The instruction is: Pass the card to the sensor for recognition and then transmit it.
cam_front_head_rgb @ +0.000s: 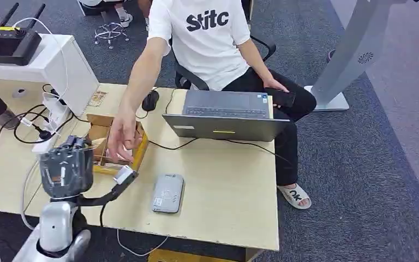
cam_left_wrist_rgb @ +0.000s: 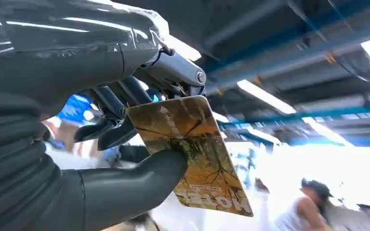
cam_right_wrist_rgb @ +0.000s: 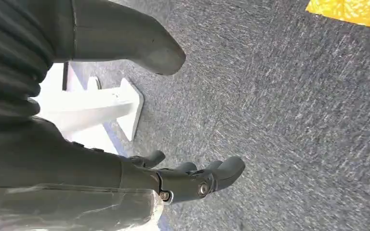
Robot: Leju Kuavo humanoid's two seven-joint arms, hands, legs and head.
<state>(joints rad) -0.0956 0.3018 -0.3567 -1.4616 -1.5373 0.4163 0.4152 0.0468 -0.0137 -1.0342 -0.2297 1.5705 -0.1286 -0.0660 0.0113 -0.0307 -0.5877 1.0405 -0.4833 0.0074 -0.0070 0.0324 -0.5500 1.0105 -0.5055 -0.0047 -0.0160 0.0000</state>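
My left hand is raised over the near left part of the desk, left of the grey card sensor lying flat on the desk top. In the left wrist view this hand pinches a yellow-brown hotel card between thumb and fingers, the card's printed face showing. My right hand hangs over grey carpet, fingers apart, holding nothing.
A seated person's hand reaches over a divided cardboard box just beyond my left hand. An open laptop, a mouse, a power strip with cables and a white stand with a router occupy the desk's far side.
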